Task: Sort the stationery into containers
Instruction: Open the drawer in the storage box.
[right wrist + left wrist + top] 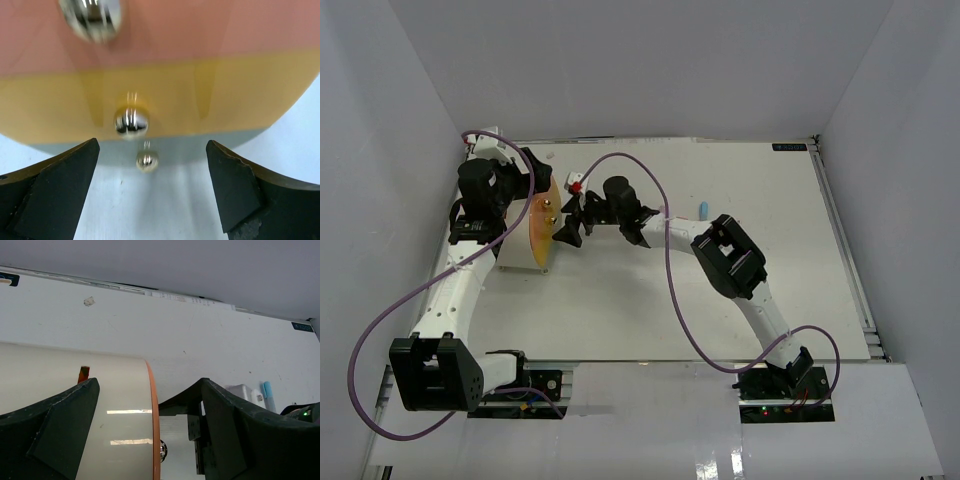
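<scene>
The cream drum (517, 250) lies on its side at the left of the white desk (770, 280), its orange face (544, 222) turned to the right. The left gripper (149, 385) hangs over the drum's front end with its jaws spread wide, one finger over the cream body and the other past the orange rim. The right gripper (152, 144) faces the orange face, jaws wide and holding nothing, with a brass knob (131, 121) just ahead between them. One light blue marker (703, 208) lies on the desk, well apart from the drum
</scene>
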### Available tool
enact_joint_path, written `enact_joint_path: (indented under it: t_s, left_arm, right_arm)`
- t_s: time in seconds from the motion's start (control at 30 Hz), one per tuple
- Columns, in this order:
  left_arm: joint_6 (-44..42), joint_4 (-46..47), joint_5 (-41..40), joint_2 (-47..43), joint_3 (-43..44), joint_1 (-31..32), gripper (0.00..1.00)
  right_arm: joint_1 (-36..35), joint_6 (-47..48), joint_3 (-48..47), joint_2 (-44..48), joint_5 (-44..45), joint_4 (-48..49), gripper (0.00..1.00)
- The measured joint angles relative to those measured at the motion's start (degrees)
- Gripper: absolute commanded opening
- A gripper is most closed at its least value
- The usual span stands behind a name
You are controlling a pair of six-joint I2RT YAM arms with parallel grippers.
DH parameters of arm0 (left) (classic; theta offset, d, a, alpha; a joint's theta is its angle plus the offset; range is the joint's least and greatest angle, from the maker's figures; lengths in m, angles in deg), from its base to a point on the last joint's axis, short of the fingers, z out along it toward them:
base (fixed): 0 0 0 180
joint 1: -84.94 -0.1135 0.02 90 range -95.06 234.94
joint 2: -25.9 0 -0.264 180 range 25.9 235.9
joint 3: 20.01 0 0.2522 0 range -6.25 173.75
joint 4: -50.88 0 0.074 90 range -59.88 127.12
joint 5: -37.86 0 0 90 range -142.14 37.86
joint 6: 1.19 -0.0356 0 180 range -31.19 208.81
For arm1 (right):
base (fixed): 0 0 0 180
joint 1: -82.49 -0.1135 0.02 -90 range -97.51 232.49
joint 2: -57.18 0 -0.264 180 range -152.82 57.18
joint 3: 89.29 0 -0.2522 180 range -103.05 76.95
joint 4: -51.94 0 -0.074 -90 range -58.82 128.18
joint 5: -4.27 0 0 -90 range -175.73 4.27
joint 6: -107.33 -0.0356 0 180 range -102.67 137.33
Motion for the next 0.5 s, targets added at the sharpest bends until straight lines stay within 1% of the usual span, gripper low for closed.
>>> enact_joint_path:
  t_s: [0.07, 0.2, 0.27, 0.3, 0.5]
  left_arm:
    - [0.1, 0.0, 0.0, 0.0, 0.0, 0.0, 0.95]
    - [0.2, 0.0, 0.0, 0.0, 0.0, 0.0, 0.95]
    - [0.2, 0.0, 0.0, 0.0, 0.0, 0.0, 0.95]
    - [0.2, 0.0, 0.0, 0.0, 0.0, 0.0, 0.95]
    - [0.2, 0.0, 0.0, 0.0, 0.0, 0.0, 0.95]
  right_arm:
    - [0.0, -0.1, 2.4, 0.0, 0.4, 0.2, 0.93]
    - [0.1, -0.3, 5.2, 0.0, 1.0, -0.7, 0.86]
    - [0.1, -0.3, 5.2, 0.0, 1.2, -0.9, 0.84]
    - [0.1, -0.4, 5.1, 0.0, 1.2, -0.7, 0.79]
    - [0.1, -0.6, 1.9, -2.4, 1.0, -0.8, 0.74]
